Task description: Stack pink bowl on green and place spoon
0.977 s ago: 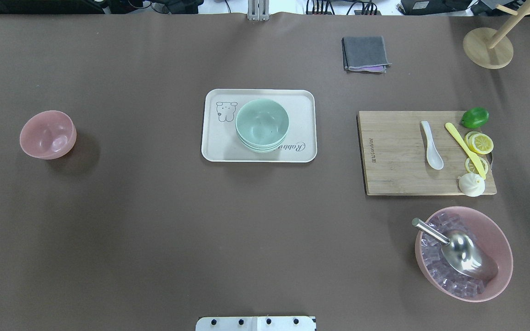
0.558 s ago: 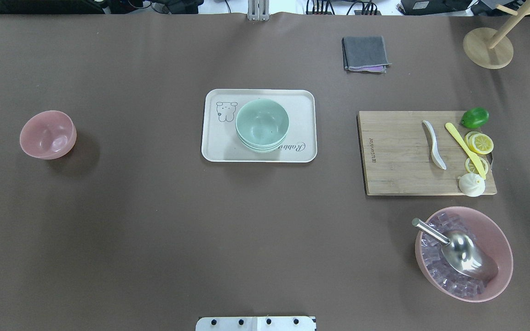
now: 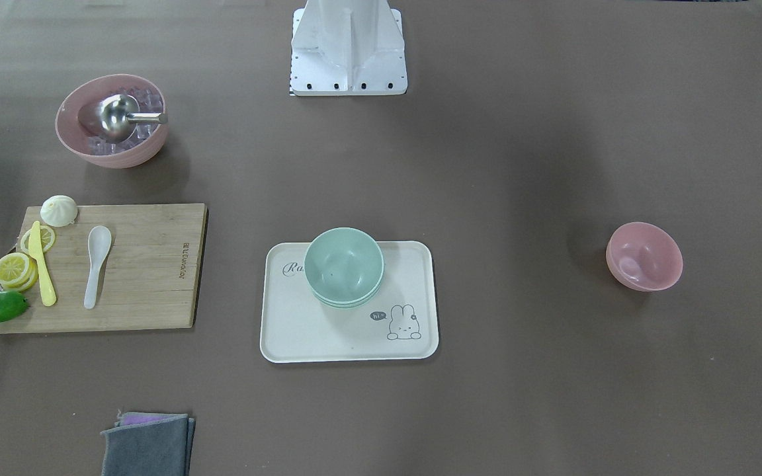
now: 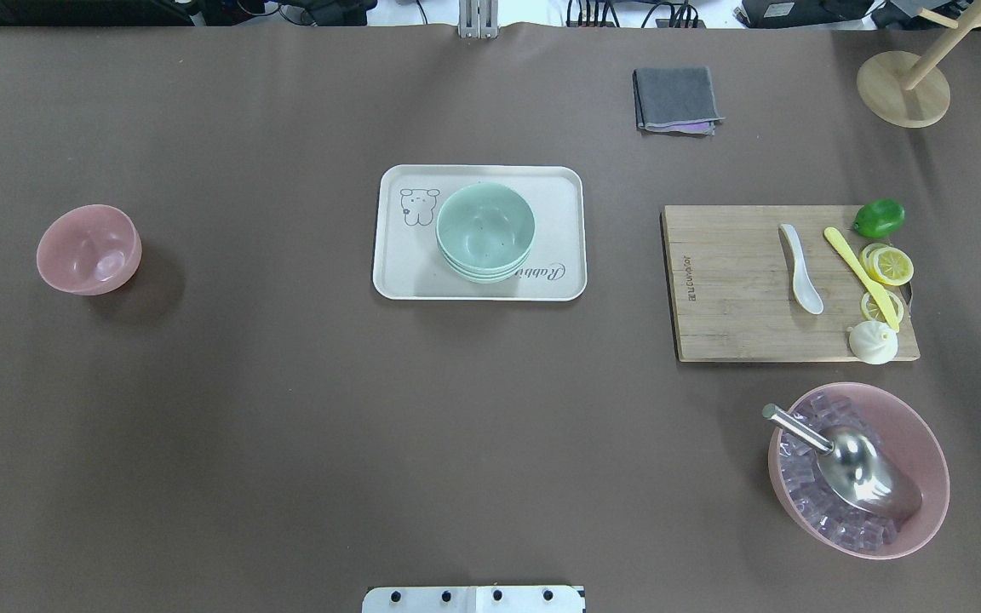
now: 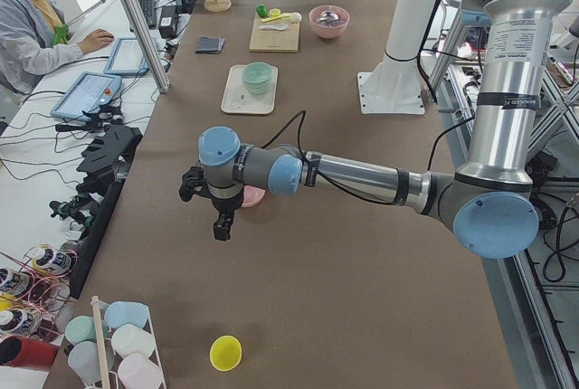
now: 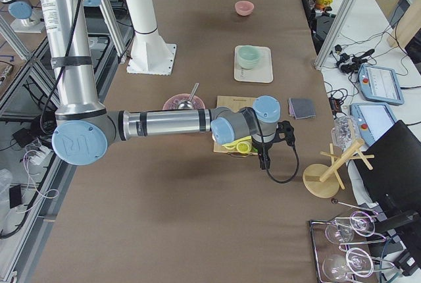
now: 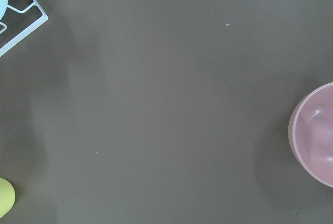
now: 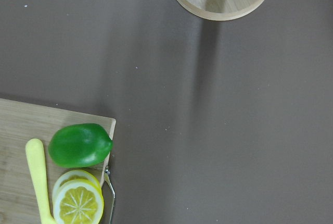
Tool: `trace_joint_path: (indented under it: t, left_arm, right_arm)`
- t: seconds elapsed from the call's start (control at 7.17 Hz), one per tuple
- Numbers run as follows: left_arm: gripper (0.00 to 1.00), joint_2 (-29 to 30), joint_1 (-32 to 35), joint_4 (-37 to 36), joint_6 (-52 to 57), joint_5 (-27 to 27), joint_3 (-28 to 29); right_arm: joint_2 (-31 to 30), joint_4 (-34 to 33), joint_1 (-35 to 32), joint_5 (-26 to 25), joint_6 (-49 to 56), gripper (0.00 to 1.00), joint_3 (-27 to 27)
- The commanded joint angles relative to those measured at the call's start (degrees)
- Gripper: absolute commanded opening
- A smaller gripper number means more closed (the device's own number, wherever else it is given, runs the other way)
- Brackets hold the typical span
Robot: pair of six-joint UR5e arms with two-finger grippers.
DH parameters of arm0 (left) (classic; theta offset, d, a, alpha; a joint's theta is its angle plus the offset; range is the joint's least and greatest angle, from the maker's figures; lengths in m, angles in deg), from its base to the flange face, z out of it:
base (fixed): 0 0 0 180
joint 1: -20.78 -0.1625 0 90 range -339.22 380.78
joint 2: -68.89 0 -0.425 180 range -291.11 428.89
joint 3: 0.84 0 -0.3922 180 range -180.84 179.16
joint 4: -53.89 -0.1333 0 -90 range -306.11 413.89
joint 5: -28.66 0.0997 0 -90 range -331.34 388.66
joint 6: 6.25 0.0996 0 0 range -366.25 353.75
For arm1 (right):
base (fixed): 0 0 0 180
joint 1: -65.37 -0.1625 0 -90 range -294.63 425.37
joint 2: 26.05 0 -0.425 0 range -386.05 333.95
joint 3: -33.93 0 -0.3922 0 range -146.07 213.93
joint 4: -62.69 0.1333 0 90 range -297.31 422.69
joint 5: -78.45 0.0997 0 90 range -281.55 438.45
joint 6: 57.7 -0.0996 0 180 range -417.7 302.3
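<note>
**Poised, With the Pink Bowl Not Yet Stacked**

The left gripper hangs over the brown table near the pink bowl. Its fingers are spread, as are those of the right gripper, poised just off the cutting board. The bowl sits at 9 o'clock from the tray bearing the stacked green bowls. The white spoon lies on the board, at 3 o'clock.

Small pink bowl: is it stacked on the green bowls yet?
No, the small pink bowl sits alone on the table, apart from the green bowls on the tray.
</note>
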Motion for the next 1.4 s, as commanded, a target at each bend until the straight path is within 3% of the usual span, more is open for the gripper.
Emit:
trace_joint_path:
  t: [0.0, 0.28, 0.42, 0.7, 0.84, 0.98, 1.26]
  left_arm:
    - [0.98, 0.53, -2.87, 0.73, -4.51, -0.52, -1.07]
    - [0.98, 1.24, -15.05, 11.21, -25.55, 0.09, -0.22]
    - [0.97, 2.54, -18.41, 16.32, -29.82, 0.09, 4.41]
    - [0.92, 5.09, -18.89, 17.78, -29.78, 0.09, 11.02]
    - [0.83, 6.24, -18.89, 17.87, -29.95, 0.0, 12.53]
    - [0.68, 6.42, -18.98, 17.87, -29.95, 0.0, 12.63]
    - [0.66, 7.82, -20.55, 18.4, -29.95, 0.0, 15.26]
  right_arm:
    - [-0.1, 0.08, 1.24, 0.23, -0.16, 1.0, 0.85]
    - [-0.62, 0.08, 1.94, 0.49, -0.25, 1.0, 2.43]
    - [-0.71, 0.08, 1.95, 0.41, -0.17, 1.0, 2.44]
    - [-0.8, 0.08, 2.21, 0.41, -0.16, 1.0, 2.36]
    - [-0.89, -0.01, 2.56, 0.49, -0.25, 1.0, 2.27]
    - [-0.89, -0.01, 2.65, 0.49, -0.51, 1.0, 2.27]
    - [-0.8, 0.07, 2.83, 1.2, -1.83, 1.0, 2.44]
